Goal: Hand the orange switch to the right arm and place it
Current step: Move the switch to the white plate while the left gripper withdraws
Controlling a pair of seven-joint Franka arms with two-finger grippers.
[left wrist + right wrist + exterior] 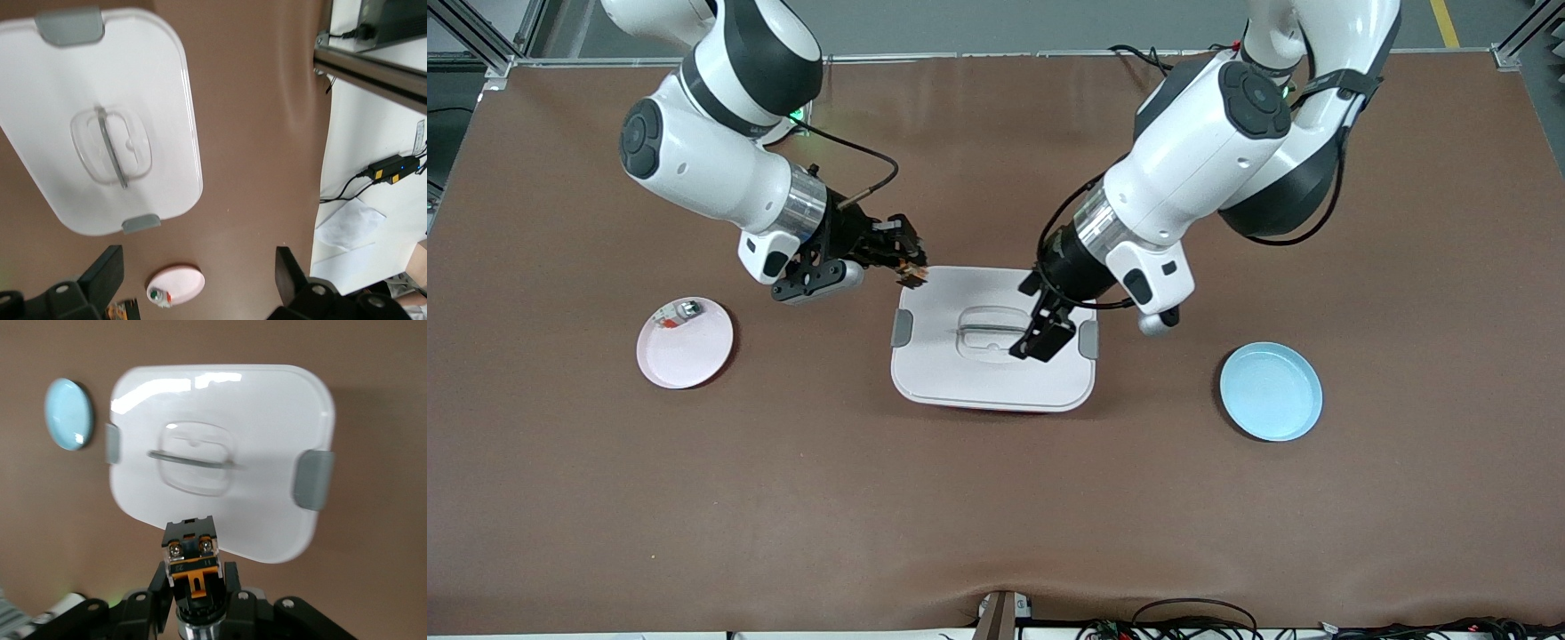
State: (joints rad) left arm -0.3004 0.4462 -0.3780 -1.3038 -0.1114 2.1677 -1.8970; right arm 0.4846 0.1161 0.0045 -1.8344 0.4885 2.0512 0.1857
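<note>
Blue plate [1271, 391] at 4 o'clock, bare. Switch [192, 555] clamped in right gripper [908, 264]; left gripper [1040, 333] spread, empty. Handover done; placing pending.

We reach our right arm [720, 169] from its base down over the surface [996, 498], the wrist bent toward the middle. The right pincer [911, 264] hangs in the air and its fingers are closed on the orange switch [192, 553]. Our left arm [1209, 160] comes down from its base toward the middle too. The left pincer [1040, 338] points downward, and its fingers [107, 273] stand wide apart, with nothing between them.
</note>
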